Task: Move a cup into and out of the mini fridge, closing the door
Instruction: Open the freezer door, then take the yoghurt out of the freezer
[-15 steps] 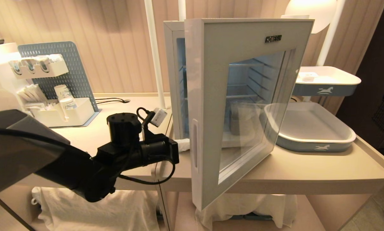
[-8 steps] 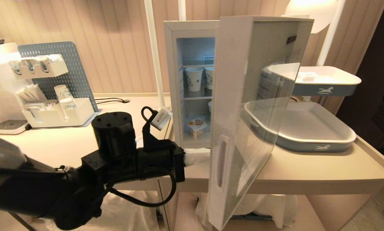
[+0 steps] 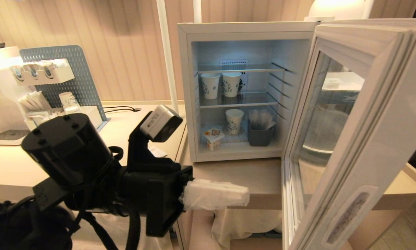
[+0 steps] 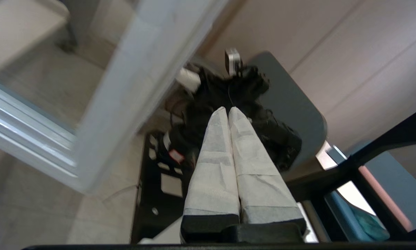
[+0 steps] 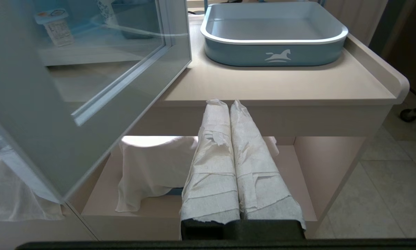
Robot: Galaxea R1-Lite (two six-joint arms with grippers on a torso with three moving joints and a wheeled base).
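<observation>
I see the door (image 3: 354, 139) wide open; my left gripper (image 3: 244, 196), clenched empty, at seven o'clock from the cup (image 3: 213, 138).

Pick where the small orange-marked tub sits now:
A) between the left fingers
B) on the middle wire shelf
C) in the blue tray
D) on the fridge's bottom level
D: the cup stands on the mini fridge floor, beside a paper cup.

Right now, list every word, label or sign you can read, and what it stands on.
No words are legible.
White horse logo: front wall of the blue tray.
Print on the cup: too small to read.
Blue pattern on the paper cups: no readable text.
</observation>
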